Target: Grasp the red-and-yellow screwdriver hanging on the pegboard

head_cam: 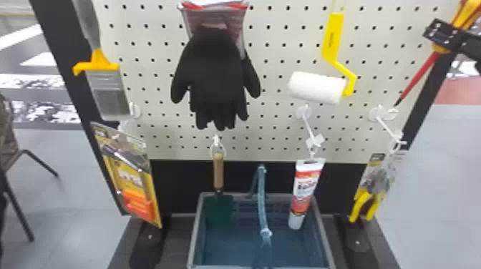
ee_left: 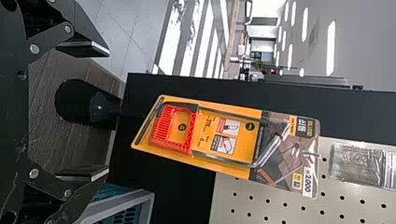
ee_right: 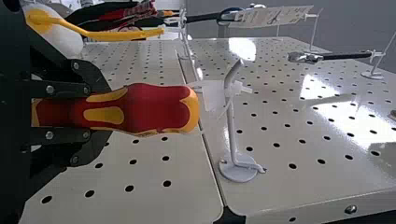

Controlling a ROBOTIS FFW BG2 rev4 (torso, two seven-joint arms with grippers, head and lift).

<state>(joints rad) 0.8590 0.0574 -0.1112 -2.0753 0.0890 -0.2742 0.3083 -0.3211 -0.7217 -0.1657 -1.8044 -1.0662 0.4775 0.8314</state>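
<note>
Screwdriver (head_cam: 423, 73), handle (ee_right: 156, 108) clasped in right tool (head_cam: 443, 35), red shaft slanting below.

Bright light from ceiling strips (ee_left: 331, 46), white glare patches on the glossy pegboard (ee_right: 280, 156).

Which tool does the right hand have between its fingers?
The red-and-yellow screwdriver, gripped at its handle; the trowel and paint roller hang untouched.

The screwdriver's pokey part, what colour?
Its shaft is red with a dark tip, clearest in head view.
</note>
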